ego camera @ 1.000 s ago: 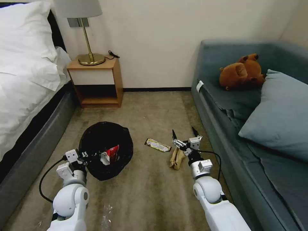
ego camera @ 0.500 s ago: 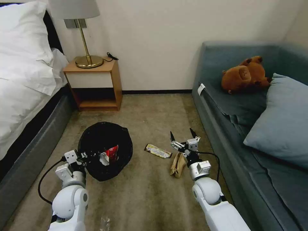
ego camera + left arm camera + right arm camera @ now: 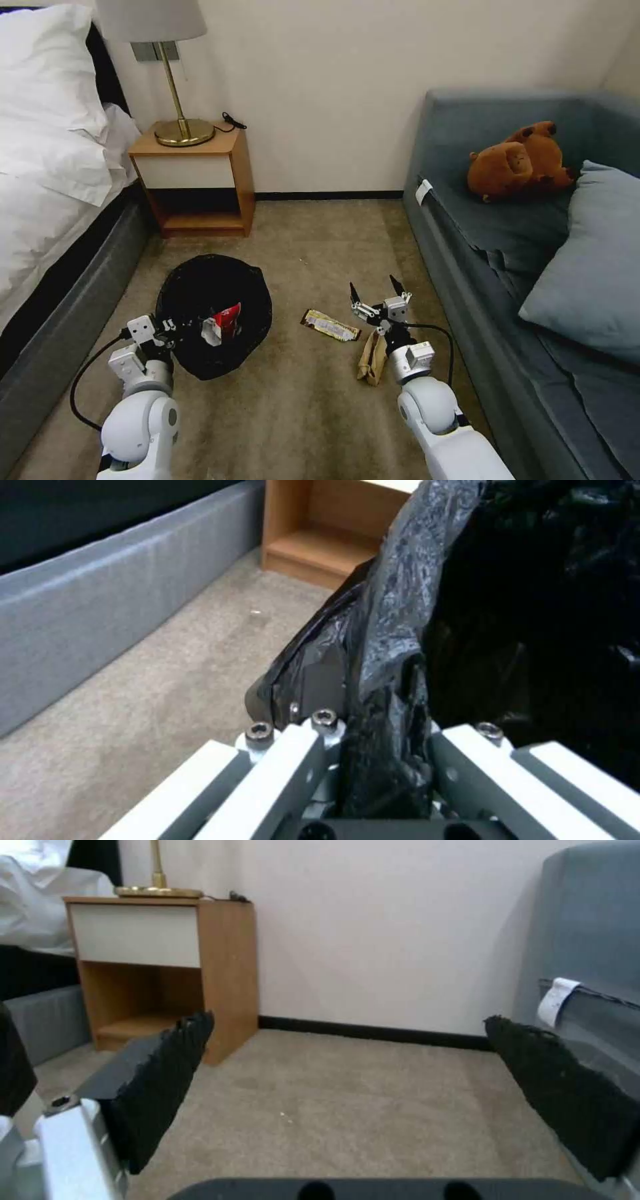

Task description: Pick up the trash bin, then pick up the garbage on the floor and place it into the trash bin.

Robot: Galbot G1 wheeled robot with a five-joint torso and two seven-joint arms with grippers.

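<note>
The left gripper (image 3: 175,327), arm stretched forward low over the carpet, has its jaws clamped on the rim of the round trash bin lined with crinkly black plastic (image 3: 213,293). A red-and-white snack packet (image 3: 222,324) lies inside. The yellow-black bar wrapper (image 3: 330,325) and crumpled tan paper (image 3: 372,357) lie on the floor. Above the paper, the right gripper (image 3: 375,293) points forward, jaws wide and empty.

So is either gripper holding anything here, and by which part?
The left gripper holds the trash bin by its bag-lined rim, the black plastic pinched between its fingers. The right gripper is open and empty above the floor.
</note>
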